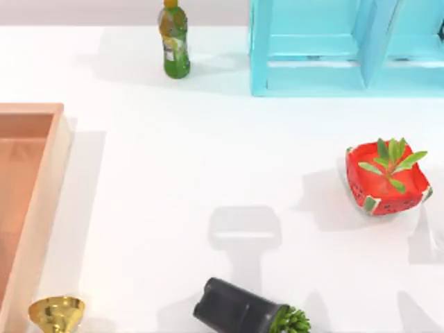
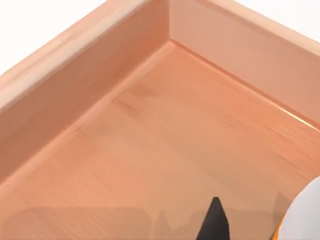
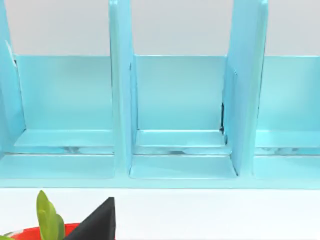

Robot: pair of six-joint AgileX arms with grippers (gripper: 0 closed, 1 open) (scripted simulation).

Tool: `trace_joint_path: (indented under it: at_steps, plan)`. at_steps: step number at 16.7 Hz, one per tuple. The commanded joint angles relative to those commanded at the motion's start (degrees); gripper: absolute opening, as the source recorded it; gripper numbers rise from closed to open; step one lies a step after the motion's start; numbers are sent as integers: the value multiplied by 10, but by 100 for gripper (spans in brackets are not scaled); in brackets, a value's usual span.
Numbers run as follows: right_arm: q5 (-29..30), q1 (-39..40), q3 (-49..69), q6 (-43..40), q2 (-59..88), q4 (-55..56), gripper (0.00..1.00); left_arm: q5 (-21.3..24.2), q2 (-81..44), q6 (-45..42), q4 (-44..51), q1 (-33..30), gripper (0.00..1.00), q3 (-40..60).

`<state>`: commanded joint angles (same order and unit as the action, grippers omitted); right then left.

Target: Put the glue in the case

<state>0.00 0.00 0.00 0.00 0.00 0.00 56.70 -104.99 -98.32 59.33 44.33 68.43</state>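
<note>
Left gripper (image 2: 235,235) above the tan wooden case (image 2: 75,80), small white glue bottle (image 2: 305,215) alongside.
Placing step, I judge; next, lower and release. Jaw state: cannot tell.

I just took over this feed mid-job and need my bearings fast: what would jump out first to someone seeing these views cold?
The turquoise shelf unit dominates the table's far right, with a green drink bottle left of it. The red watermelon-patterned planter sits at right, and a black pot lies tipped over at the near edge by a gold cup. The tan wooden case fills the left edge; the left wrist view looks into it, with the glue's white body at the corner.
</note>
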Motion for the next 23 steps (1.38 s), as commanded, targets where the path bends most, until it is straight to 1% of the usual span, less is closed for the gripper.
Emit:
trace_joint_path:
  at_steps: [2,4,11,14,20,23]
  plan:
    - [0,0,0,0,0,0,100,40,3,-44,35,42,0,-24]
    - [0,0,0,0,0,0,100,58,4,-64,52,61,0,-36]
    - [0,0,0,0,0,0,100,58,2,-56,44,55,0,-39]
    - [0,0,0,0,0,0,100,59,6,-14,-10,33,0,-63]
    - [0,0,0,0,0,0,100,63,6,92,-179,-11,0,-114]
    - [0,0,0,0,0,0,100,68,3,132,-227,-30,0,-136]
